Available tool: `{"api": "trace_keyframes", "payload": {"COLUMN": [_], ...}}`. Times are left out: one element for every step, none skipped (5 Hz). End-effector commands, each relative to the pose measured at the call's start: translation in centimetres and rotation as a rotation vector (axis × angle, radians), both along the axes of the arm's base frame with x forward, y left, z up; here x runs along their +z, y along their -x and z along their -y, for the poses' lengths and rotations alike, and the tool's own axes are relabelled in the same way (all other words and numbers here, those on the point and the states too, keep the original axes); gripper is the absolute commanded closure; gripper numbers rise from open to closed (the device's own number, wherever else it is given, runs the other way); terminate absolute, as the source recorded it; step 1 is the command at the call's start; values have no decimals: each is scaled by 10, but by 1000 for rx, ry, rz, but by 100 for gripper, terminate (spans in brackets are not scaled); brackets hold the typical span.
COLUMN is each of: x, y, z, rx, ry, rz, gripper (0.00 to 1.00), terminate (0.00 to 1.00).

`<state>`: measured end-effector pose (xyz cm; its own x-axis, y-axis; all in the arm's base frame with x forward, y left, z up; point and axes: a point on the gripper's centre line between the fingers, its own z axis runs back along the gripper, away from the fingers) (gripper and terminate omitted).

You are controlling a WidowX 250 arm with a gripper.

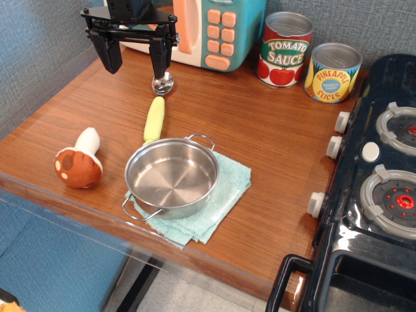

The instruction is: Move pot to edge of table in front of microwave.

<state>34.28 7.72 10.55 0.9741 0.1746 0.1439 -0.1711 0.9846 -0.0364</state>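
The shiny steel pot with two wire loop handles sits upright on a light green cloth near the front edge of the brown wooden table. The teal and cream toy microwave stands at the back of the table. My black gripper hangs open and empty in front of the microwave, well behind the pot, above the table's back left part.
A spoon with a yellow handle lies between gripper and pot. A toy mushroom lies left of the pot. Two printed cans stand at the back right. A black toy stove fills the right side.
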Motion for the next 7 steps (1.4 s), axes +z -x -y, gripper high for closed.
{"api": "trace_keyframes", "payload": {"x": [0,11,18,9,-18,-47,-70], "y": [0,26,52,78,87,87,86], "z": [0,27,66,108,140,148,147], "rx": [0,-80,-181,-289,-387,-432,-426], "ry": [0,43,70,97,85,8,-1], "rz": [0,60,69,75,43,2,-70], "gripper": [0,0,0,0,0,0,0], "terminate": [0,0,0,0,0,0,0]}}
